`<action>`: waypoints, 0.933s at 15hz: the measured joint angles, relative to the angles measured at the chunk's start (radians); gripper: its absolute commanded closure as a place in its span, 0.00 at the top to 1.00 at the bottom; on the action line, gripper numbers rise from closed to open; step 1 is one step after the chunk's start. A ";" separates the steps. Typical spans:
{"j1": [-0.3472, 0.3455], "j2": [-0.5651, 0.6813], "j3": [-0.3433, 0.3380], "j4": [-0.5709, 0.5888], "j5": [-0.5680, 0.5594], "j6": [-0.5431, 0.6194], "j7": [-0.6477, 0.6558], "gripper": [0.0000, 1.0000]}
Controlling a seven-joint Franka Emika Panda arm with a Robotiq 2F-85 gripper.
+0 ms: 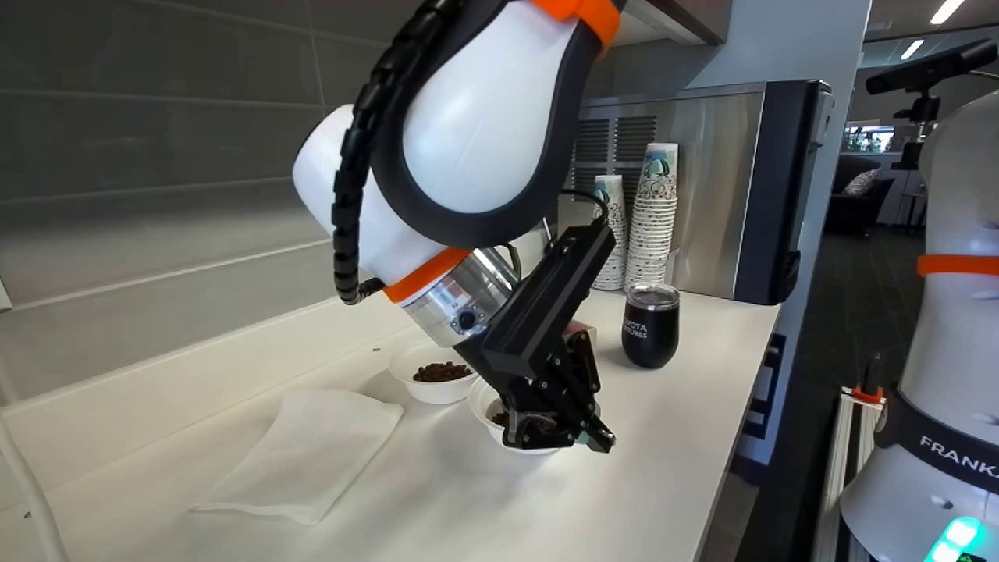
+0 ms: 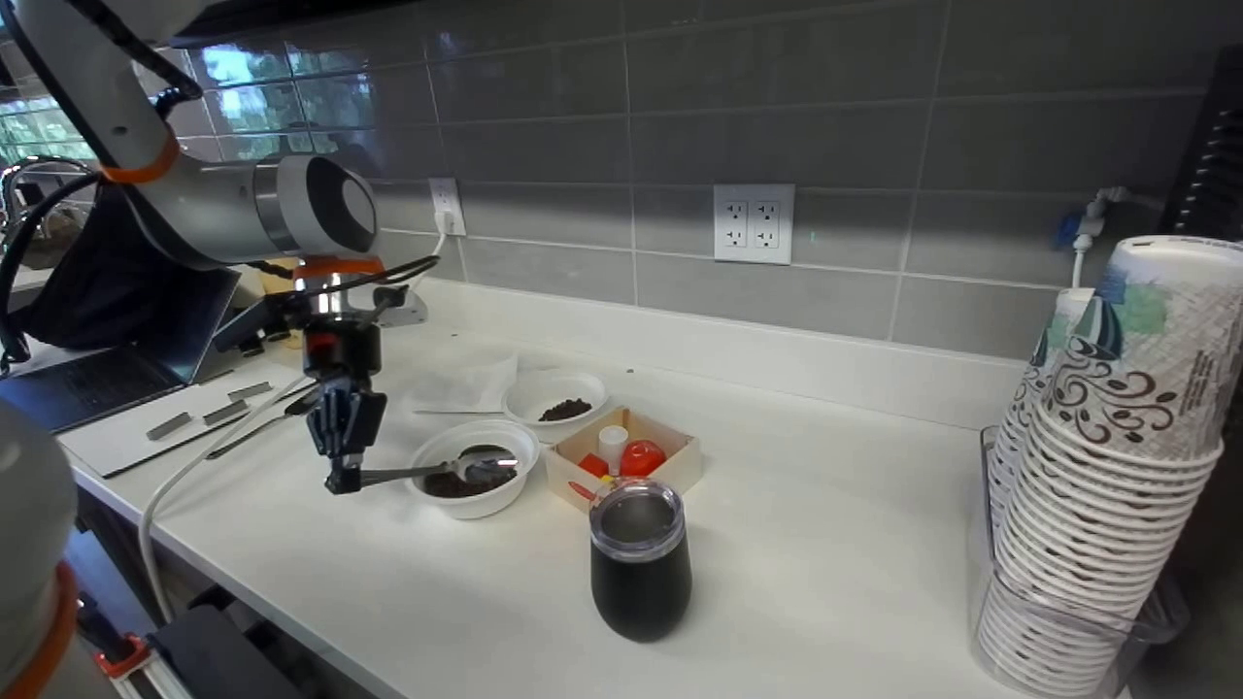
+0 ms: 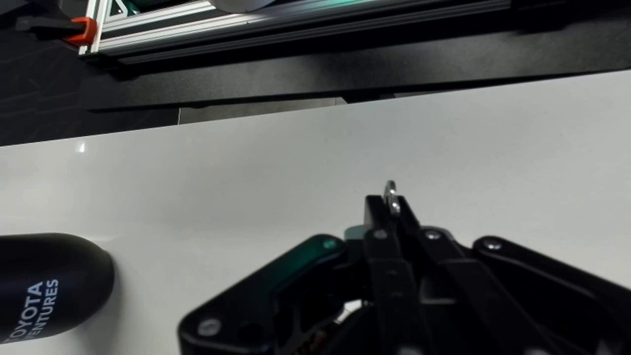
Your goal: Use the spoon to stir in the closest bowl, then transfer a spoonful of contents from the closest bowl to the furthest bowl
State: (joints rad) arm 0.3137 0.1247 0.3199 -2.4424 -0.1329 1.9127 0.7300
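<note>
My gripper (image 2: 342, 478) is shut on the handle end of the spoon (image 2: 400, 475). In an exterior view the spoon lies nearly level, its scoop over the dark contents (image 2: 449, 485) of the closest bowl (image 2: 490, 503); whether it touches them I cannot tell. Between my fingertips in the wrist view (image 3: 392, 209), a silvery bit of the spoon handle (image 3: 391, 190) sticks out. Behind stands the furthest bowl (image 2: 524, 393), white too, with a smaller dark heap inside. An exterior view shows my gripper (image 1: 599, 439) partly covering the closest bowl (image 1: 482, 406).
A wooden box (image 2: 685, 466) with red items stands beside the bowls. A black tumbler (image 2: 641, 582) is in front of it. A white cloth (image 1: 328, 445) lies on the counter. Stacked paper cups (image 1: 654, 218) stand near a steel machine (image 1: 710, 195).
</note>
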 measured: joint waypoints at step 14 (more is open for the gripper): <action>-0.007 -0.138 -0.038 0.005 0.008 -0.053 -0.043 0.01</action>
State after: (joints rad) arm 0.3064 -0.0137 0.2820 -2.4370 -0.1254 1.8596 0.6869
